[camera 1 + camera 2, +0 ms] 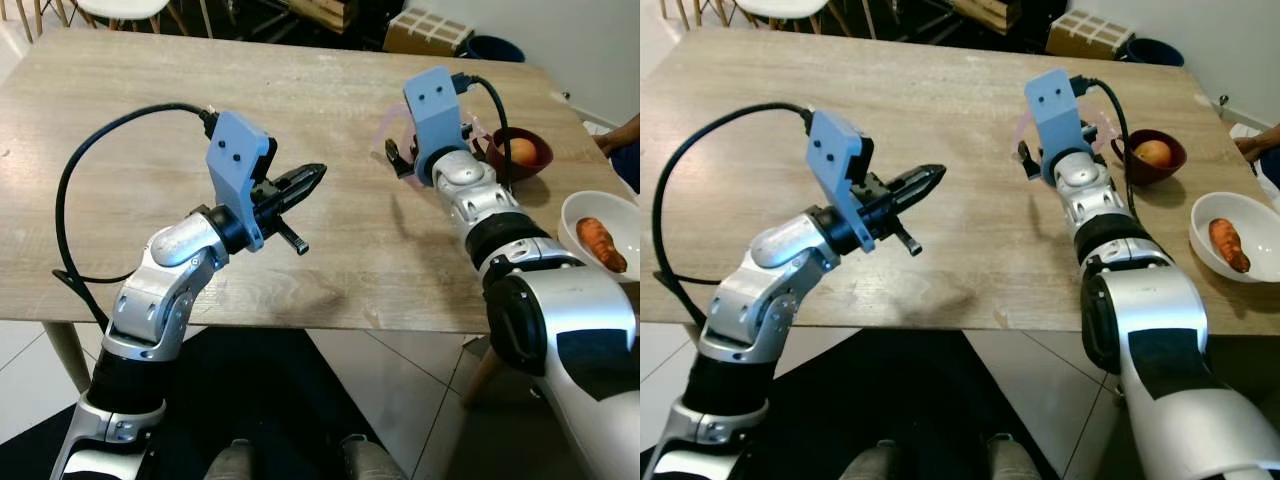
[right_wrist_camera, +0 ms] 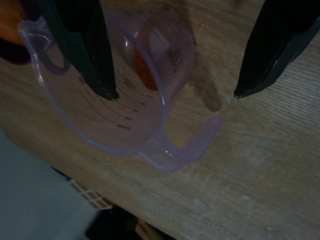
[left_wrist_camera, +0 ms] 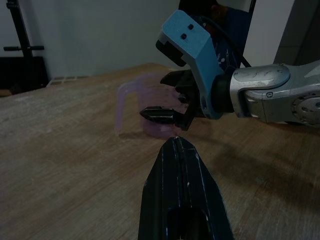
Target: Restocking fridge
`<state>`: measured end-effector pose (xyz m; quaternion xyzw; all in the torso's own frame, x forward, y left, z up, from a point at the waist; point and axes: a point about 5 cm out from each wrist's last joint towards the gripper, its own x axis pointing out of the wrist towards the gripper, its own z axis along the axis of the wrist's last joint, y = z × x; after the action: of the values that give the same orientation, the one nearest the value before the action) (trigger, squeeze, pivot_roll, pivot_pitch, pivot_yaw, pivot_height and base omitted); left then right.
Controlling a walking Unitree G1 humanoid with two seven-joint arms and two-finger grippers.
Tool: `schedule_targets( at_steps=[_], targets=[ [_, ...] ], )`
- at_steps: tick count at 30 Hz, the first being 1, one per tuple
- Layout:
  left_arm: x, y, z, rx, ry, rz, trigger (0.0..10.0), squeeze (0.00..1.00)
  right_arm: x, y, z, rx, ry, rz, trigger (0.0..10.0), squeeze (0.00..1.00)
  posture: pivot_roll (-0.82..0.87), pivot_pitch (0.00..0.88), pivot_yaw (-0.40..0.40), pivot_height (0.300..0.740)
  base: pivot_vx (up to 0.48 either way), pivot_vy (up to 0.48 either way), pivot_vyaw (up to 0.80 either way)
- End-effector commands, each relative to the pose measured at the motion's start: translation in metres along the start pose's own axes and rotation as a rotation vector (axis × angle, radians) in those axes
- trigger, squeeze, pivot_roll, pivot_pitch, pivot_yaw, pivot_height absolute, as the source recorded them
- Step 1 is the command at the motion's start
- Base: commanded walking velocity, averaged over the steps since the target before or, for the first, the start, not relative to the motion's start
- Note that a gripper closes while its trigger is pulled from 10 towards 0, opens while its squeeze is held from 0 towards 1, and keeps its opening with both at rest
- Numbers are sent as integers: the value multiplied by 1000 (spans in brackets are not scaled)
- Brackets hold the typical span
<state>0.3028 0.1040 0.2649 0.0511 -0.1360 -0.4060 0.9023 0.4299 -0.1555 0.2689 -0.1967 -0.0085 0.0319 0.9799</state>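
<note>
A clear measuring jug (image 2: 120, 95) stands on the wooden table (image 1: 150, 150) toward its far right corner, right at the right gripper (image 2: 175, 92) — fingers spread, one inside the rim, one outside by the handle. Beside it sit a dark bowl (image 1: 525, 155) holding an orange fruit (image 1: 521, 150) and a white bowl (image 1: 590, 215) with a carrot (image 1: 601, 243) — the left gripper (image 1: 305, 180), fingers pressed together, hovers near the front edge.

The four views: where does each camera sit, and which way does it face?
Left eye: on the head, looking down at the table; both arms show, left claw shut.
Right eye: beside it, same scene; bowl and plate on the right.
Left wrist: along its shut fingers toward the right claw.
Right wrist: down between open fingers at the jug.
Both wrist views share the jug.
</note>
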Motion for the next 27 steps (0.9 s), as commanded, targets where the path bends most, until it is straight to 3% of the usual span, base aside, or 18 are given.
schedule_targets(
  at_steps=[1,15,24,25,26,27],
  targets=[
    [-3,-5,-2,-24,3,-12,10000,0,-1,-4,-5,1,28,-19,10000,0,161,302,-94,707,0,0,0],
    [-3,-4,-1,-24,14,-14,10000,0,-1,-8,-7,4,60,-64,10000,0,162,304,-98,707,0,0,0],
    [-3,-3,0,-18,21,-20,10000,0,-1,-6,-5,-41,67,4,9804,0,162,295,-93,707,0,0,0],
    [-3,-3,0,-16,21,-20,10000,0,0,-6,-4,-55,65,17,4235,0,162,293,-94,707,0,0,0],
    [-3,-3,0,-15,21,-21,10000,0,0,-5,-3,-65,63,24,1843,0,162,293,-94,707,0,0,0],
    [-3,-3,0,-15,21,-21,10000,0,0,-5,-3,-65,63,24,1843,0,162,293,-94,707,0,0,0]
  ],
)
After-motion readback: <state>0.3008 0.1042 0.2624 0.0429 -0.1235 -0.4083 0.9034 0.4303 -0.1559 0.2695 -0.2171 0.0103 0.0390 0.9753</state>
